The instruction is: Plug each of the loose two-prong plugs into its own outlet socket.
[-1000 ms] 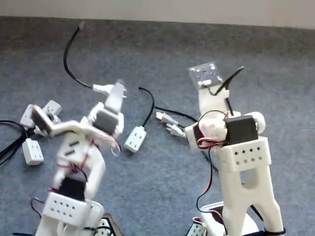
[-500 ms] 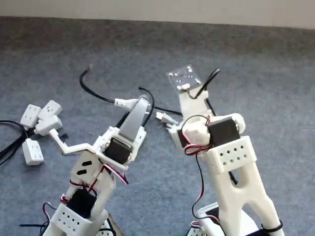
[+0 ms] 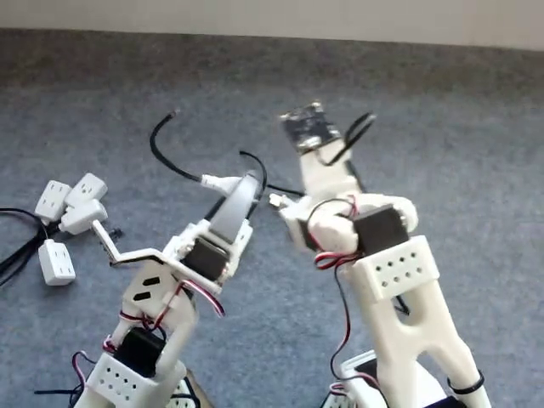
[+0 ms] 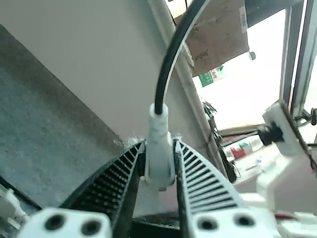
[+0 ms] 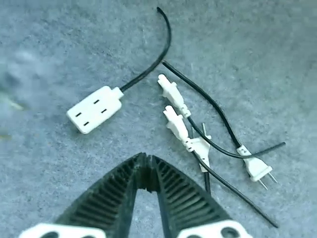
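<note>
The right arm is leaning over the socket, the right gripper pressing empty jaws together. The left arm is angling upward, the left gripper pinching a plug in the air. Four loose plugs are lying beside the socket.

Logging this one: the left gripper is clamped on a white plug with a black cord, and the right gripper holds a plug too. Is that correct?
Not quite. The right gripper holds nothing: the right wrist view shows it shut and empty, the loose plugs lying on the grey carpet beyond it. The left gripper is indeed clamped on a white plug with a black cord.
</note>
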